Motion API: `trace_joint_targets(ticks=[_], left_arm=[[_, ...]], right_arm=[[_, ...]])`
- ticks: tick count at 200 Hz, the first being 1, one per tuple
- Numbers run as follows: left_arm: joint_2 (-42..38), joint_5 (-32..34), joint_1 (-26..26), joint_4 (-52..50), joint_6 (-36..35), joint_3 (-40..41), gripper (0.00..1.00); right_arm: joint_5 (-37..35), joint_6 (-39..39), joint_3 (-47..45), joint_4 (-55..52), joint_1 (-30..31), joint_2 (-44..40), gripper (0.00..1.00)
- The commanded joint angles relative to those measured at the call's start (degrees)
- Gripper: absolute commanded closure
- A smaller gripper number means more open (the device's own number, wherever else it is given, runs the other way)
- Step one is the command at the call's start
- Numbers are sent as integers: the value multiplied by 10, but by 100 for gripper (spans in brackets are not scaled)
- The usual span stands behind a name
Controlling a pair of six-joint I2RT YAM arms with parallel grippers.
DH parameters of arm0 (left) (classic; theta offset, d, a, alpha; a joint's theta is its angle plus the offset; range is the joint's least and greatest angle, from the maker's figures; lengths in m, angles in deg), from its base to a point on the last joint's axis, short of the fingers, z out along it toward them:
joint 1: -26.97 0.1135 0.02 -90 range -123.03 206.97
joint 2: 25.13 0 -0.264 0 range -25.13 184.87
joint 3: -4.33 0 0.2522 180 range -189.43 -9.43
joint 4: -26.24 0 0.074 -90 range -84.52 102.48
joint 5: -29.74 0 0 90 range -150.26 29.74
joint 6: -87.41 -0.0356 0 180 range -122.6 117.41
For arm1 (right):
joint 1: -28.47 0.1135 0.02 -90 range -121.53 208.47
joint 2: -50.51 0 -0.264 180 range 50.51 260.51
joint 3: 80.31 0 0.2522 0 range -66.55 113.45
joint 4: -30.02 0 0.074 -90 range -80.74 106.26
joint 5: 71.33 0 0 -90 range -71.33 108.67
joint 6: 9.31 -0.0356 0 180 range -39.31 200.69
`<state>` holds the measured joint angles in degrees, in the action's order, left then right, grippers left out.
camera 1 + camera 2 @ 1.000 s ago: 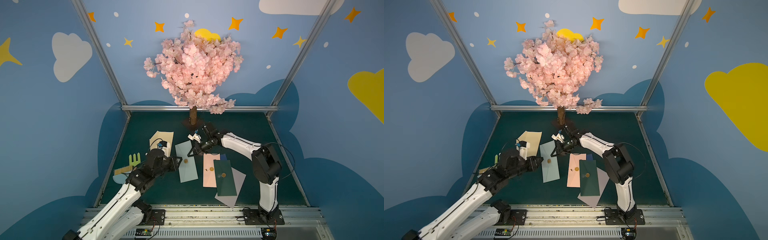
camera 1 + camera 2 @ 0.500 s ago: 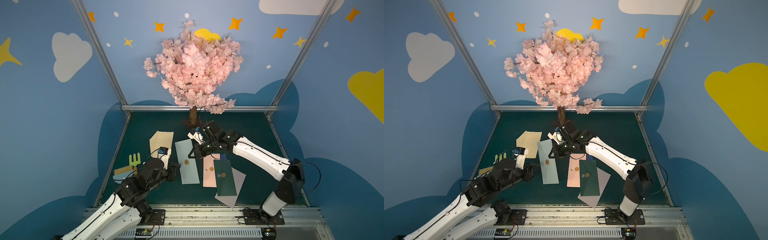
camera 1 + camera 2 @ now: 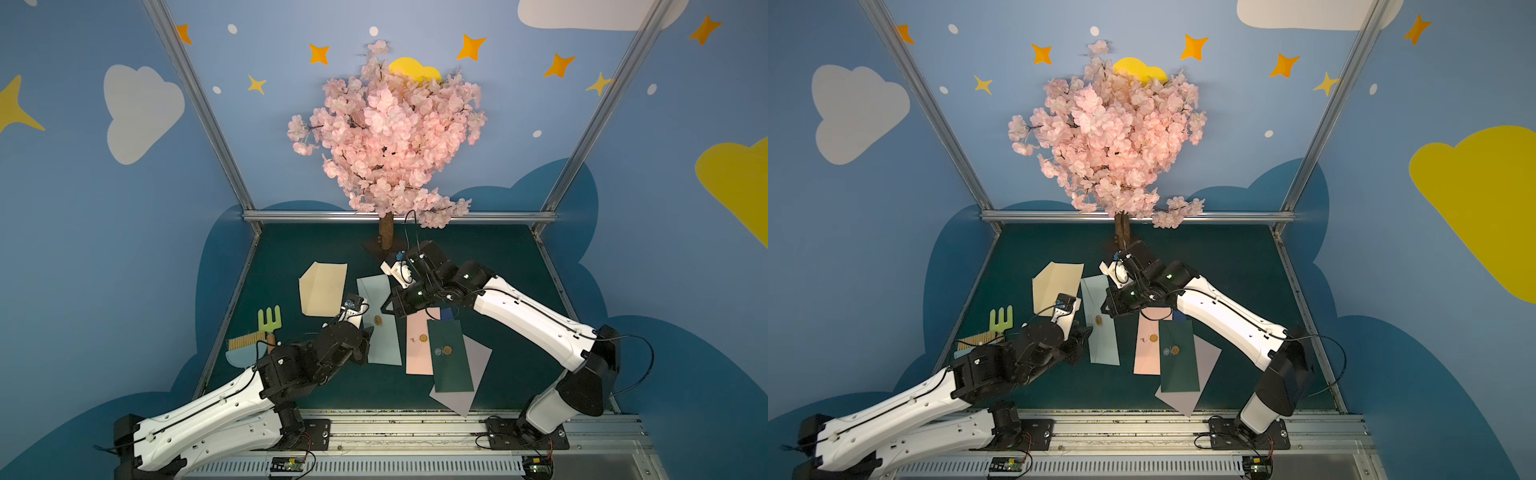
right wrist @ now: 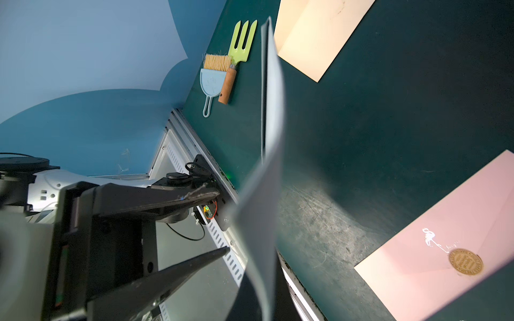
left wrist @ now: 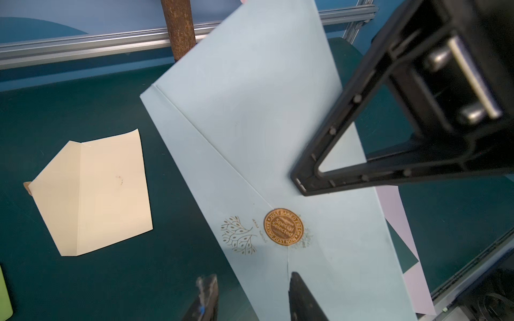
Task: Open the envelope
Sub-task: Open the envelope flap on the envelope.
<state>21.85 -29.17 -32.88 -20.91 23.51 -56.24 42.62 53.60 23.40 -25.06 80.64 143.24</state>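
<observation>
**Work piece.** The blue envelope is at the middle of the green table, between the cream envelope and the pink envelope. It is tilted. The long edge on the pink side is raised off the table, and the right wrist view shows the sheet almost edge-on. The flap is closed, with the round gold seal on its tip.

**Right side.** The right gripper has its jaws closed on the raised long edge of the blue envelope, near the seal.

**Left side.** The left gripper has its jaws apart and holds nothing. In the left wrist view, one finger is over the paper and the other is over bare table. The opposite long edge of the envelope runs between them. It cannot be determined whether either finger touches the paper.

**Changes over the last second.**
- The right arm has raised its gripper while still reaching across the table. It keeps its grip on the same edge.
- The left arm has lowered at the elbow. Its gripper has come in from just beside the envelope to straddle the edge.
- The blue envelope has risen at the held edge but stayed over nearly the same place.
- The dark green envelope, which overlaps the pink one and the lilac envelope, has not moved.
</observation>
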Motion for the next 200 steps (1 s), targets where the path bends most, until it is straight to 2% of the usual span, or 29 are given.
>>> trace_joint_targets(ticks=[1, 42, 90, 132, 200], left_arm=[[10, 38, -10, 3, -2, -10, 56], [38, 59, -33, 25, 4, -12, 55], [55, 74, -36, 30, 14, -8, 54], [44, 126, -36, -9, 55, -9, 53], [33, 165, -36, -54, 95, -14, 53]], right_arm=[[-25, -8, 27, -16, 6, -14, 100], [-53, -15, 56, -21, 17, -7, 100], [-54, -21, 78, -17, 25, 2, 100], [-58, -26, 83, -16, 34, 3, 100], [-65, -29, 92, -21, 50, 9, 100]])
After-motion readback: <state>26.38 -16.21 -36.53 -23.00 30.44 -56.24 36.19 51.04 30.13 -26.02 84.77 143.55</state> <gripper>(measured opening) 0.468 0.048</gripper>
